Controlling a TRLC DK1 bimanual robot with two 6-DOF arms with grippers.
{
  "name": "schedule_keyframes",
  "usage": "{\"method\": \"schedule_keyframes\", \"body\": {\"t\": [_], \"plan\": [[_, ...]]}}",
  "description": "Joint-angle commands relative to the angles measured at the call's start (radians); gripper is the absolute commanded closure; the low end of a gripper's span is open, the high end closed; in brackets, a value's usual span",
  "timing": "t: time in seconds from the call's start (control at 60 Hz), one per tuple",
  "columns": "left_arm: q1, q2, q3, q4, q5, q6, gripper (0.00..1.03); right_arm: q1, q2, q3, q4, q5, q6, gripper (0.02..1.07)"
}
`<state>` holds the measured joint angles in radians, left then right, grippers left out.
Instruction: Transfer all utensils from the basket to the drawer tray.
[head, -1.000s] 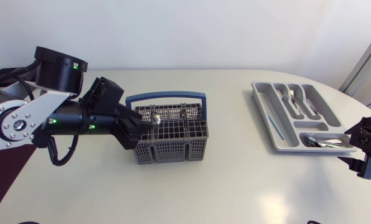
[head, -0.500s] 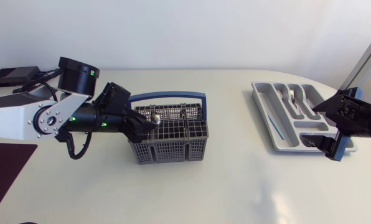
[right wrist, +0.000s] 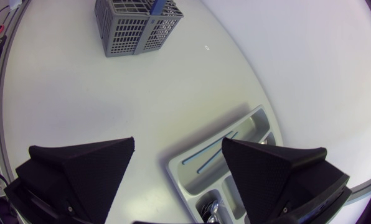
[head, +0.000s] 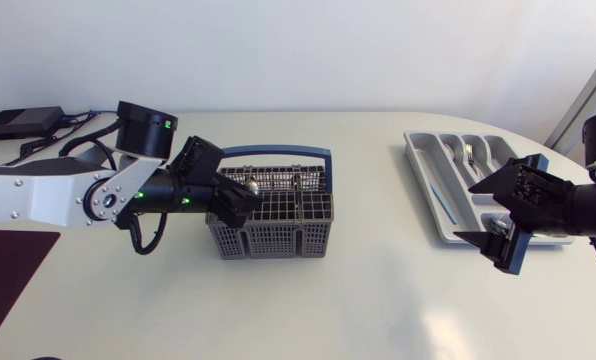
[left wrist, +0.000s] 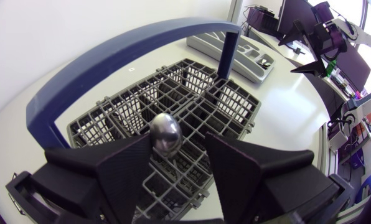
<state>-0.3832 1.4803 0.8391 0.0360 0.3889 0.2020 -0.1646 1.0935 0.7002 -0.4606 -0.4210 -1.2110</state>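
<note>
Okay, versus a second ago: the left arm is reaching further right, so the left gripper (left wrist: 179, 142) is now sitting over the left half of the basket (head: 278, 238) rather than at its left wall. The right arm is coming in from the right edge. The right gripper (head: 477, 210) is now hanging over the near end of the drawer tray (head: 418, 160). Basket and tray are staying put on the table (head: 358, 300).

Counts:
- One grey mesh basket, carrying one blue handle (head: 268, 153).
- One grey drawer tray.
- One spoon (left wrist: 165, 134) standing in the basket, bowl up.
- Two thin blue sticks (right wrist: 211, 152) lying in the tray's long left compartment.
- Silver cutlery (head: 470, 155) lying in the far compartments, too small to count.

Left gripper is standing partly spread. The spoon bowl is sitting between the fingers, close against one, with a clear gap to the other. Right gripper is gaping wide and carrying nothing.
</note>
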Motion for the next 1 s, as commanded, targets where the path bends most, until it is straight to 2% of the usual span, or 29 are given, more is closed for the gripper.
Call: {"method": "schedule_keyframes", "body": {"t": [0.0,0.3,0.683,0.8,0.983], "plan": [[-0.013,0.018,0.026,0.013,0.011,-0.023,0.5,0.019,-0.023,-0.028,0.0,0.004,0.025,0.06],[0.003,0.029,0.035,0.016,0.082,-0.052,0.8,0.031,-0.041,-0.051,0.005,0.004,0.021,0.06],[0.038,-0.006,0.023,-0.012,0.085,-0.018,0.8,0.031,-0.055,-0.065,0.007,0.005,0.013,0.06],[0.047,-0.021,0.025,-0.054,0.093,0.002,0.8,0.039,-0.069,-0.061,-0.004,0.002,0.018,0.06],[0.069,-0.072,0.012,-0.07,0.111,0.008,0.8,0.189,-0.103,-0.004,-0.076,0.03,0.169,0.06]]}}
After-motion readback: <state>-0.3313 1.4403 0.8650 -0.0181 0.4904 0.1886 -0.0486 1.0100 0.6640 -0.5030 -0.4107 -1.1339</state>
